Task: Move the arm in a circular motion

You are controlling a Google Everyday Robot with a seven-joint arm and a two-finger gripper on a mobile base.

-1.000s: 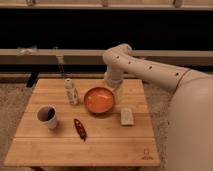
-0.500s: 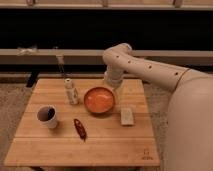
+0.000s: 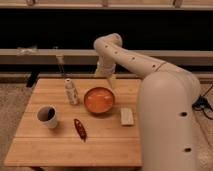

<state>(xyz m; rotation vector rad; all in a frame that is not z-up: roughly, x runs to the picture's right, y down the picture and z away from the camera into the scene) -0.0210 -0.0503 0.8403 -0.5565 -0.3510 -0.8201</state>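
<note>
The thick cream-beige arm with small dark holes rises from the right foreground, bends at an elbow near the top middle, and reaches down over the far side of the wooden table. The gripper hangs at the arm's end, just behind the orange bowl and above its far rim. It holds nothing that I can see.
On the table stand a small white bottle, a white cup with dark contents, a dark red oblong object and a pale rectangular block. A low ledge and dark wall run behind the table.
</note>
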